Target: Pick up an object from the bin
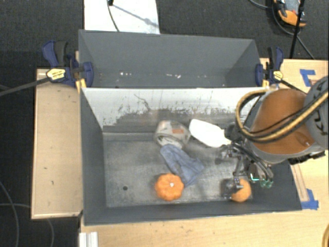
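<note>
My gripper [237,183] hangs low over the bin's front right corner, directly above a small orange ball [241,193] that lies on the floor there; the ball's upper left is covered by the fingers. A white oval piece [206,132] lies just left of the gripper's body, near the back wall. Farther left a crumpled blue cloth [181,163] rests on the floor, with an orange pumpkin-shaped toy [169,187] at its front end.
A crumpled silver wrapper with orange print [170,131] lies behind the cloth by the back wall. The arm's orange cover and cables overhang the bin's right wall. Bare floor stretches along the left side.
</note>
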